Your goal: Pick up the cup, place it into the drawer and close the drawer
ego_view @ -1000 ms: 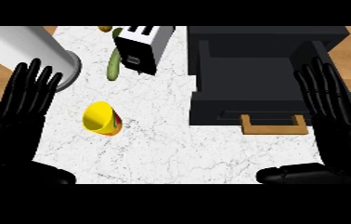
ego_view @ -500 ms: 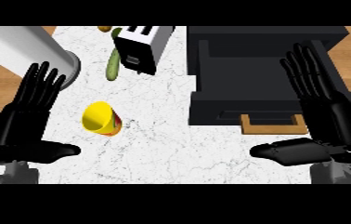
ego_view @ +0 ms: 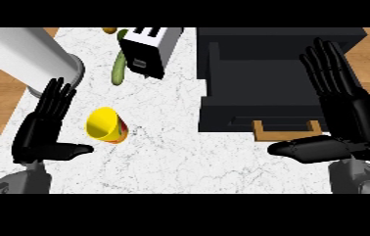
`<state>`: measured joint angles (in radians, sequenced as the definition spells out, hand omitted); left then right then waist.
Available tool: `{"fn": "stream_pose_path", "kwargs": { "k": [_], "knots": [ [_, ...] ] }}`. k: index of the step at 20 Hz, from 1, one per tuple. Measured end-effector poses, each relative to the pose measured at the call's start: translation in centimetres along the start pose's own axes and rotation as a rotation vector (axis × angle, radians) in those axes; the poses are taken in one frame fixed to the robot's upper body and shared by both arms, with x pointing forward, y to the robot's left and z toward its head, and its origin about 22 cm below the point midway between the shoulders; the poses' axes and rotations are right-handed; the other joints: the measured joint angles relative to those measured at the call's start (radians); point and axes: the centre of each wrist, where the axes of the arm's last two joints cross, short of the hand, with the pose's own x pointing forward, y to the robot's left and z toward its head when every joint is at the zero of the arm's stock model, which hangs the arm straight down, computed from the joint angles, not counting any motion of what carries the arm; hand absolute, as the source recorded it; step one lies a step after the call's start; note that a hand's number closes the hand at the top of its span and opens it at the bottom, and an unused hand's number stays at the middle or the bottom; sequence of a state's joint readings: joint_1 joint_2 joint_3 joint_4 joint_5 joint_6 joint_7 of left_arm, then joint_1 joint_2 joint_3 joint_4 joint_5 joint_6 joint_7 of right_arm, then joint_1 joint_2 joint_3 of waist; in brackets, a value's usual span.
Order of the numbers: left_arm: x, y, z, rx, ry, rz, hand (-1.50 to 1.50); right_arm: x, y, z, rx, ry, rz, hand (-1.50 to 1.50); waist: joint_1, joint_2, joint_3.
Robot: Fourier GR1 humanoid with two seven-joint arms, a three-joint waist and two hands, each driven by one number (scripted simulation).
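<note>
Between both wide-open robot hands, left robot hand (ego_view: pixel 42 132), right robot hand (ego_view: pixel 338 112), yellow cup (ego_view: pixel 105 125) on bare counter (ego_view: pixel 188 161), beside drawer (ego_view: pixel 271 88)

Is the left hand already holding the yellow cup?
No. The left hand is open beside the yellow cup, with marble counter showing between them.

**No Readable Text**

No writing, label, brand, number or sign could be read anywhere in the head view. The yellow cup (ego_view: pixel 104 125) showed a red and orange patch on its side (it formed no letters). The toaster (ego_view: pixel 148 50) carried only dark slots and a small knob, with no marking legible. The black drawer unit (ego_view: pixel 267 83) was blank.
</note>
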<state>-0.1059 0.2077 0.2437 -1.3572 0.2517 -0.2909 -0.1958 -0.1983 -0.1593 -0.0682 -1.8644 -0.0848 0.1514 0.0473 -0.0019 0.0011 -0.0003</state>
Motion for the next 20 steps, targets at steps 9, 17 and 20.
{"fn": "stream_pose_path", "kwargs": {
  "k": [9, 17, 20],
  "knots": [
    [-6.0, 2.7, 1.2, 0.044, 0.074, -0.027, -1.5, 0.8, -0.1, -0.4, 0.005, -0.007, 0.008, -1.5, -0.003, 0.001, 0.0],
    [-10.1, 3.9, 1.8, 0.071, 0.098, -0.055, -1.5, 1.4, -0.4, -1.0, -0.001, -0.008, 0.015, -1.5, -0.008, 0.002, -0.001],
    [-11.1, 3.5, 1.6, 0.075, 0.087, -0.058, -1.5, 1.4, -0.2, -1.2, 0.005, -0.007, 0.011, -1.5, -0.011, 0.003, -0.002]
  ]
}}
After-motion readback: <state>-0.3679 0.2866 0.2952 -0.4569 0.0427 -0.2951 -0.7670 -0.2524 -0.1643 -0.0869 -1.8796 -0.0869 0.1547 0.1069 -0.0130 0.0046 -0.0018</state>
